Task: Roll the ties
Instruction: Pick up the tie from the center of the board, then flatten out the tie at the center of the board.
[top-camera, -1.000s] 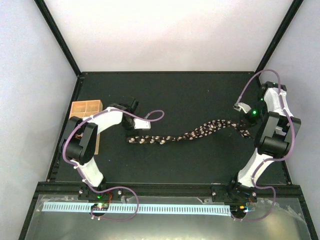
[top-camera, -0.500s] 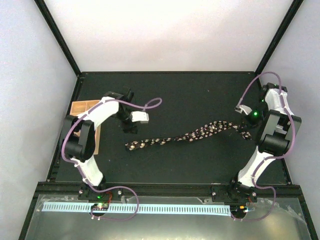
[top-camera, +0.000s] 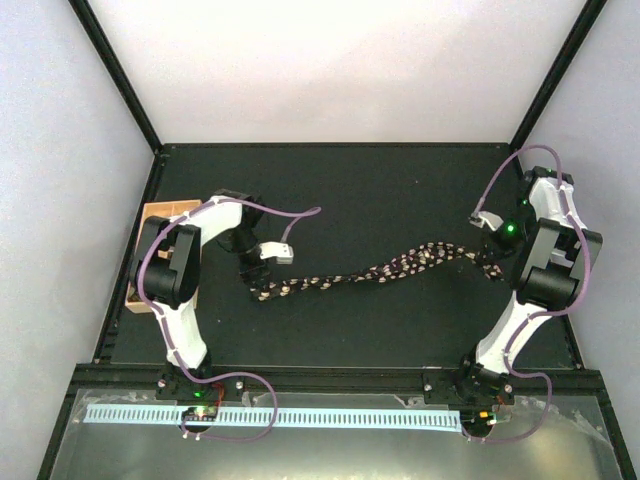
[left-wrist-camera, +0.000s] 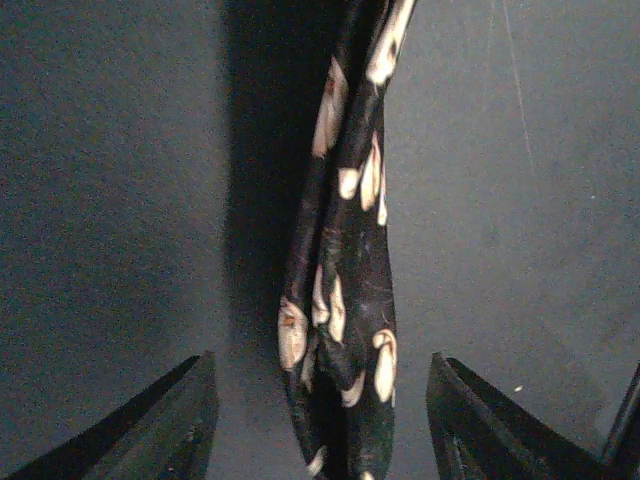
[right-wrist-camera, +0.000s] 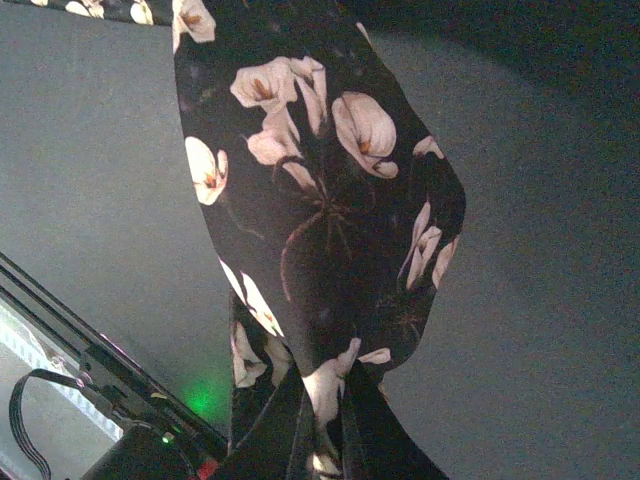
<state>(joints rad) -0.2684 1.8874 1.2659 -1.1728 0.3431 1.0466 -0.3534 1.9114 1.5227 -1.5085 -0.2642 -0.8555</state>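
The tie lies stretched across the counter, mid-frame.
The left fingers stand apart on either side of its left end, not touching it; the right fingers pinch its right end.

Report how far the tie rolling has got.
Done: nothing is rolled. The tie lies stretched out across the table, with no coil at either end. In hand: the right gripper is shut on the wide end, and the left gripper stands open astride the narrow end, not gripping it. Left: close on that end, then do all the rolling.
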